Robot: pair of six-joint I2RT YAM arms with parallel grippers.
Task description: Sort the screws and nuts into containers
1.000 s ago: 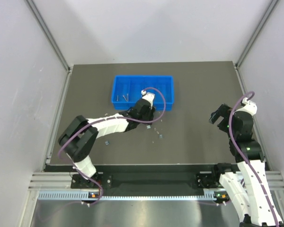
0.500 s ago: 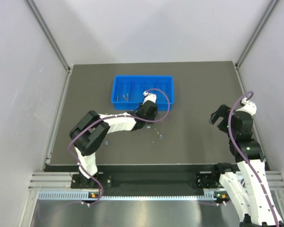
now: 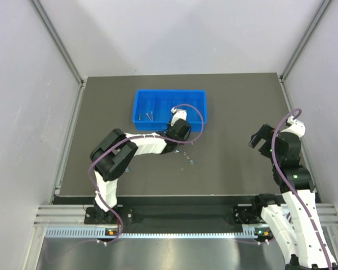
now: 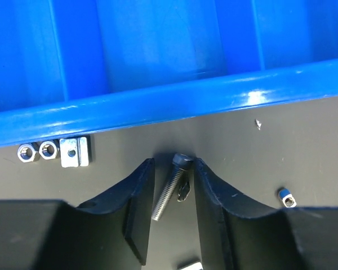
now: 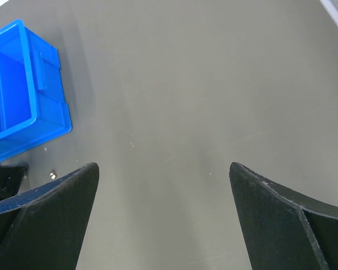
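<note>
Jaws of my left gripper (image 4: 173,164) stand narrowly apart astride a light, slippery silvery metal screw (image 4: 168,194); I'd pinch mid-shaft.

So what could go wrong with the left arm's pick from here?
1. The screw lies slanted between the left jaws, so closing may spin or squeeze it out instead of gripping it.
2. The blue tray wall stands just beyond the jaw tips; a forward lift could knock its rim.
</note>
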